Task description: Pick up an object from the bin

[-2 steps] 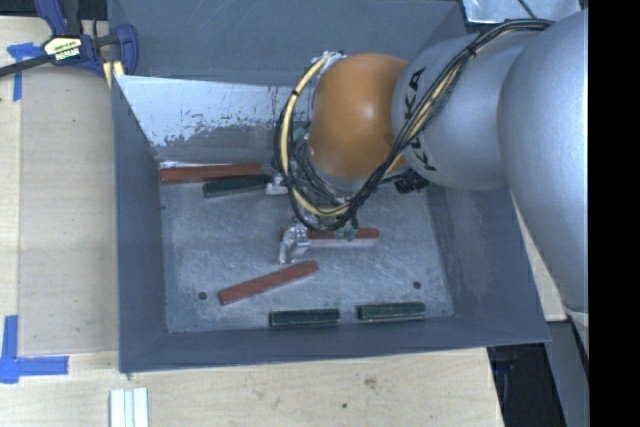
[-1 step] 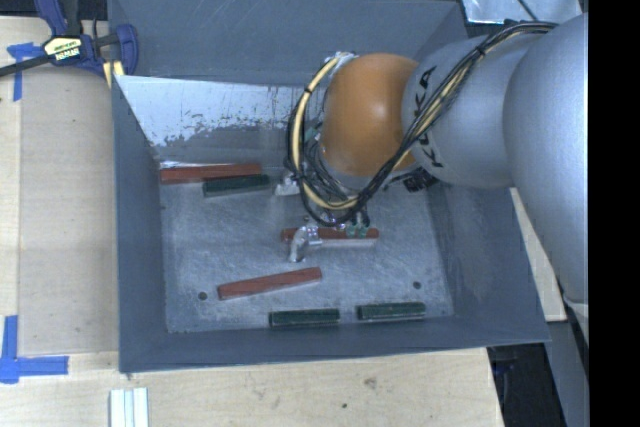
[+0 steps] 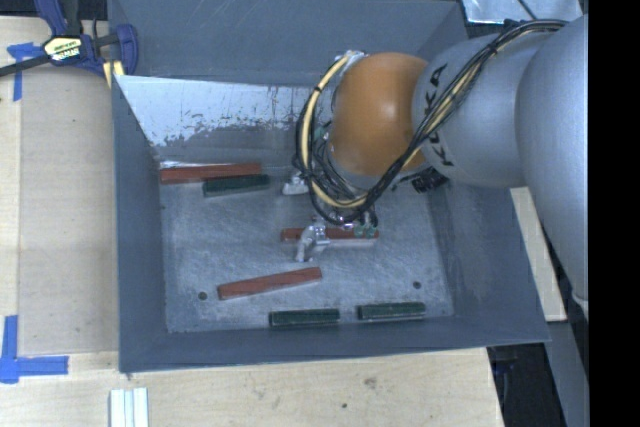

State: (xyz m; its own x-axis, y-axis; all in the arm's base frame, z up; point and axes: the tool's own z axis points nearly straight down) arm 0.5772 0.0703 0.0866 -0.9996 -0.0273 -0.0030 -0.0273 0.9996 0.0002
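Gripper [image 3: 314,243] is seen low over short red-brown bar [image 3: 335,234], lying just up-right of long red-brown bar [image 3: 270,283]. Spread or closed state cannot be told. Short bar is judged best taken across narrow width, centred, then lifted straight.

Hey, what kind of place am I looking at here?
Probably a robotics lab's bin-picking test rig: a KUKA arm reaches into a grey metal bin holding loose red-brown sticks and dark green sticks.
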